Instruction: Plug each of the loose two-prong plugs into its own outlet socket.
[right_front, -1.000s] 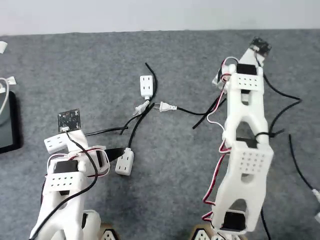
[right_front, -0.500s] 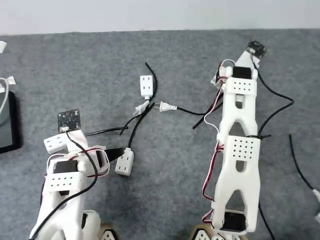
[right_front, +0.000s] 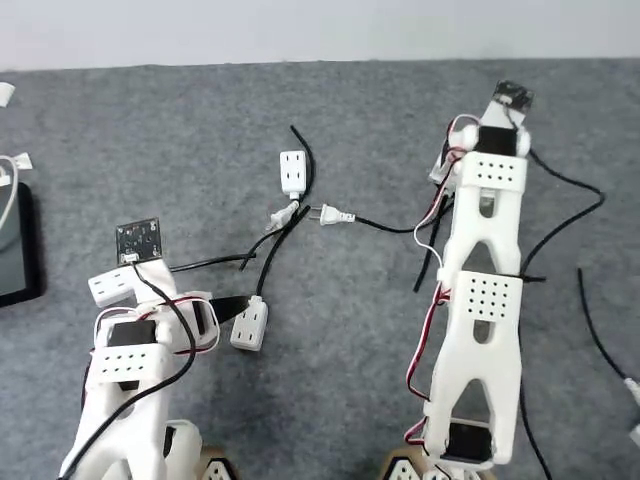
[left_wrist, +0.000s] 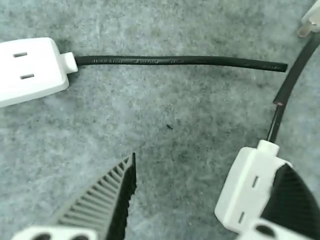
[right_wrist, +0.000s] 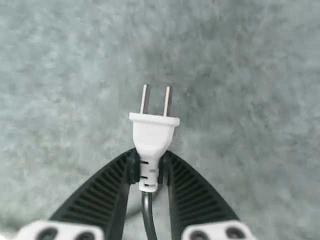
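Note:
My right gripper (right_wrist: 148, 157) is shut on a white two-prong plug (right_wrist: 152, 131), held above bare carpet with its prongs pointing away from the wrist. The right arm (right_front: 485, 290) stretches toward the far right. My left gripper (left_wrist: 207, 167) is open and low over the carpet. A white socket (left_wrist: 247, 192) (right_front: 250, 325) lies against one finger. A second socket (left_wrist: 27, 70) (right_front: 112, 285) lies ahead of the other finger, with a black cord. A third socket (right_front: 292, 171) sits farther back. Two loose plugs (right_front: 335, 213) (right_front: 283, 216) lie below it.
Black cords (right_front: 280, 250) cross the grey carpet between the sockets and plugs. A dark flat device (right_front: 15, 245) lies at the left edge. More black cord (right_front: 592, 325) and small white parts (right_front: 632, 392) lie on the right.
The right arm shifted slightly, and the black cord hanging from it swung, its loose end moving toward the arms' bases. The left arm stayed still.

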